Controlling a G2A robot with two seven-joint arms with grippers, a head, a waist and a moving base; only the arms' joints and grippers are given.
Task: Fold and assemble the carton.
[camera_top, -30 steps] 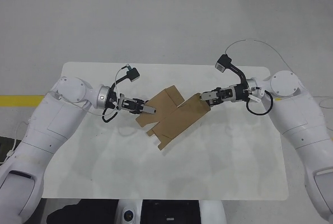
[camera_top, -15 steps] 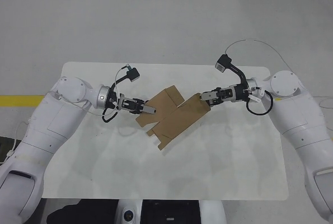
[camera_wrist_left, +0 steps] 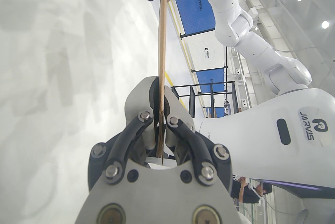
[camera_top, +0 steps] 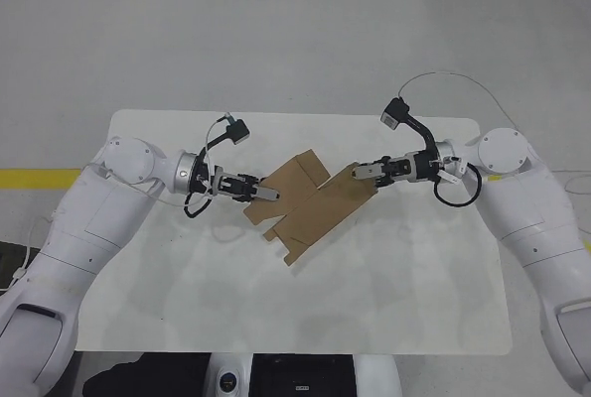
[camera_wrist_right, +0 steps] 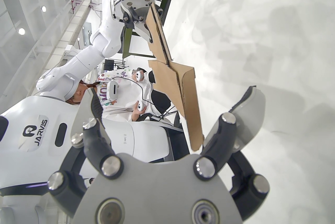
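- Your carton [camera_top: 310, 203] is a flat brown piece of cardboard. It sits over the middle of the white bench [camera_top: 176, 298], between your two grippers.
- It is not a box yet. It is all flat. In the left wrist view you look at it from the side, and it shows as one thin brown line.
- In the top view the carton lies slanted. Its long part runs from the far right down to the near left. A wide flap sticks out on the far side, and small flaps show at the near end.
- The carton looks to be held up well off the bench, not lying on it.
- Your left gripper [camera_wrist_left: 160, 96] is squeezed tight on the carton. Its two fingers pinch the cardboard edge, with no gap on either side. It has hold of the carton on its left side.
- Your right gripper [camera_wrist_right: 170, 92] is spread wide open and has hold of nothing. The right corner of the carton pokes in between its two fingers.
- That corner is much closer to one finger than to the other. It is just beside that finger's base, but you cannot tell if it touches.
- The two grippers face each other across the carton, one at each end of it.
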